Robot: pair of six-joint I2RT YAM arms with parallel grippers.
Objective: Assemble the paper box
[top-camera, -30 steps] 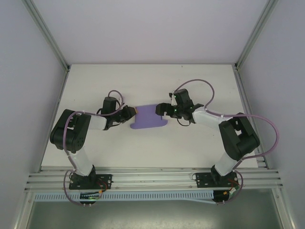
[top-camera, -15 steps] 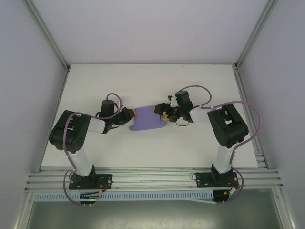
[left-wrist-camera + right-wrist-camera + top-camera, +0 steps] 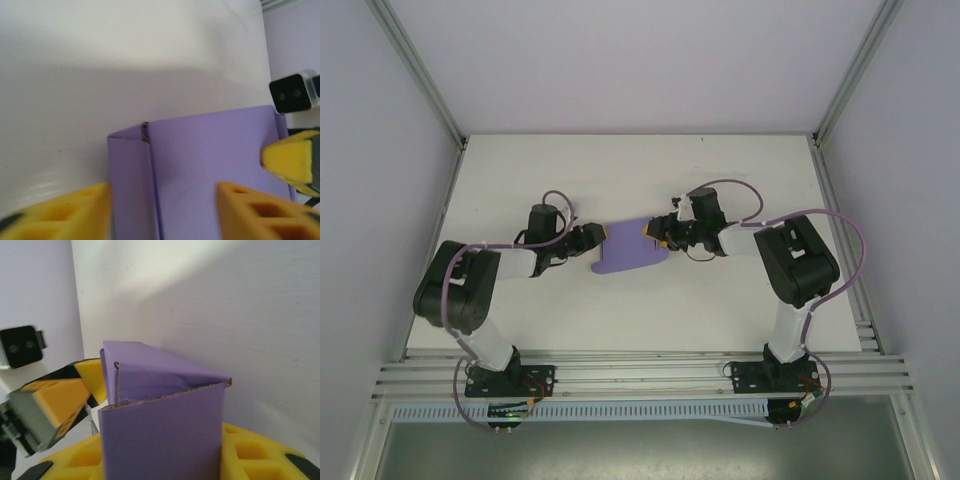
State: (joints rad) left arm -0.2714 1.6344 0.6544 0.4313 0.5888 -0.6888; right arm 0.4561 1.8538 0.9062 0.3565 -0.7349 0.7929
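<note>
Both arms have shifted since a second ago: the right arm [image 3: 795,265] has folded in toward the middle, the left arm [image 3: 455,290] has leaned back toward the left edge, and the left pincer [image 3: 595,238] has let go and spread. They stand on a white table [image 3: 620,170]. Near its middle the purple paper box [image 3: 632,250] lies partly folded, between the two pincers. The left pincer's yellow fingers [image 3: 60,210] stand wide apart on either side of the box's left end, gripping nothing. The right pincer [image 3: 655,232] has drawn in on the box's raised right end, which fills the gap between its fingers.
</note>
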